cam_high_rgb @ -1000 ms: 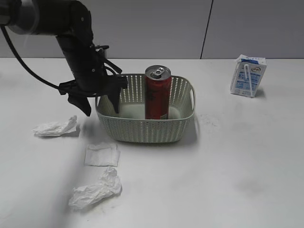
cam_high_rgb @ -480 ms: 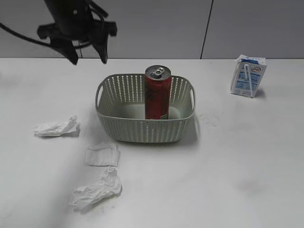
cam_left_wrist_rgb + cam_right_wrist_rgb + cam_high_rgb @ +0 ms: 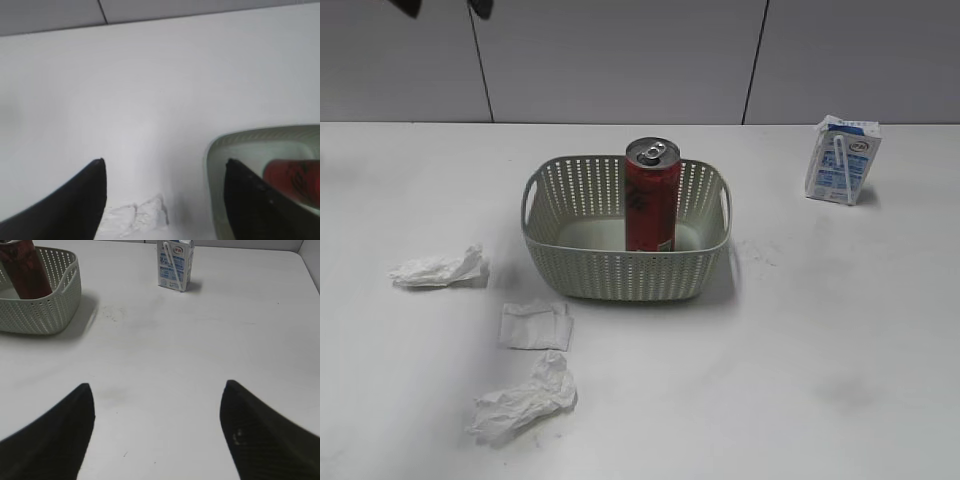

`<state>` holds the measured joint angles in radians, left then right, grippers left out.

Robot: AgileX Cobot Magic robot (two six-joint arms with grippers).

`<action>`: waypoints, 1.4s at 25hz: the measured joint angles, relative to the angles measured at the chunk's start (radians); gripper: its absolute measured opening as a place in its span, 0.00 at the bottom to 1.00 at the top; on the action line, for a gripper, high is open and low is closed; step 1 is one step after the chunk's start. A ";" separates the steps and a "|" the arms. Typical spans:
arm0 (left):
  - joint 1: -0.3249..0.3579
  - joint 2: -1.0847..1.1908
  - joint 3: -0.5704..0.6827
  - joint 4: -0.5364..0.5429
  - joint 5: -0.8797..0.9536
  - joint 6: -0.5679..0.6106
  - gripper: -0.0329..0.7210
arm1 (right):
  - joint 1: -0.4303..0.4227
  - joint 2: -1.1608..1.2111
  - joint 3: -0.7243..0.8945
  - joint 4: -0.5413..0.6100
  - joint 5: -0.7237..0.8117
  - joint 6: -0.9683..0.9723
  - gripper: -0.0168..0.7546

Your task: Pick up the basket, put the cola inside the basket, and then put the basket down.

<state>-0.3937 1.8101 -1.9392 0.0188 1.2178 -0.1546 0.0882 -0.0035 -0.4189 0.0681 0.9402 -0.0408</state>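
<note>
The pale green slotted basket [image 3: 620,270] rests on the white table. The red cola can [image 3: 651,205] stands upright inside it. In the left wrist view the basket's rim [image 3: 215,145] and the can [image 3: 292,172] show at the lower right. My left gripper [image 3: 165,170] is open and empty, high above the table left of the basket; only its fingertips [image 3: 445,8] show at the exterior view's top edge. My right gripper [image 3: 157,390] is open and empty over bare table, apart from the basket [image 3: 45,310] and the can [image 3: 27,270].
A white-and-blue milk carton [image 3: 842,158] stands at the back right, and it shows in the right wrist view [image 3: 175,265]. Crumpled tissues lie left of the basket [image 3: 440,268] and in front of it [image 3: 535,325], [image 3: 520,400]. One tissue shows in the left wrist view [image 3: 137,217].
My left gripper has let go of the basket's left rim and risen up, almost out of the exterior view. The basket and can have not moved.
</note>
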 joint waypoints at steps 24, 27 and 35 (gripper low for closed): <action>0.186 -1.014 1.131 0.038 -0.074 0.001 0.78 | 0.000 0.000 0.000 0.000 0.000 0.000 0.79; 0.186 -1.150 1.239 0.038 -0.128 0.001 0.78 | 0.000 0.000 0.000 0.000 0.000 0.000 0.79; 0.186 -1.411 1.421 0.049 -0.160 0.001 0.78 | 0.000 0.000 0.000 0.001 0.000 0.000 0.79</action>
<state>-0.2075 0.3991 -0.5184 0.0681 1.0579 -0.1535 0.0882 -0.0035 -0.4189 0.0691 0.9402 -0.0408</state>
